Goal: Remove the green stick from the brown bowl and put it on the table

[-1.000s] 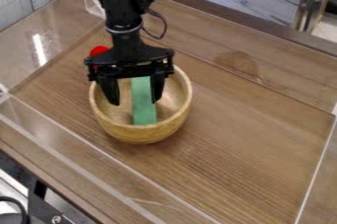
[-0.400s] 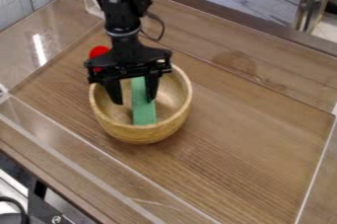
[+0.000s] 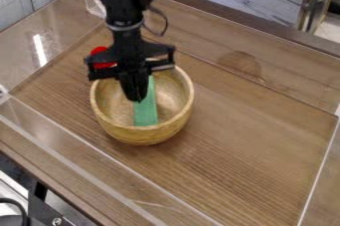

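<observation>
My gripper [image 3: 137, 89], spread wide a moment ago, has just clenched on the far end of the green stick [image 3: 146, 113], which still lies inside the brown bowl [image 3: 182, 109], so lifting it out to the table [image 3: 253, 160] should come next.

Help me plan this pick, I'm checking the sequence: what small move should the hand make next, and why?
Probably a short straight lift. The hand points down with its fingers together, seemingly pinching the upper end of the green stick, whose lower end lies inside the brown bowl. Rising first should clear the thick rim before carrying it sideways to bare table.
</observation>
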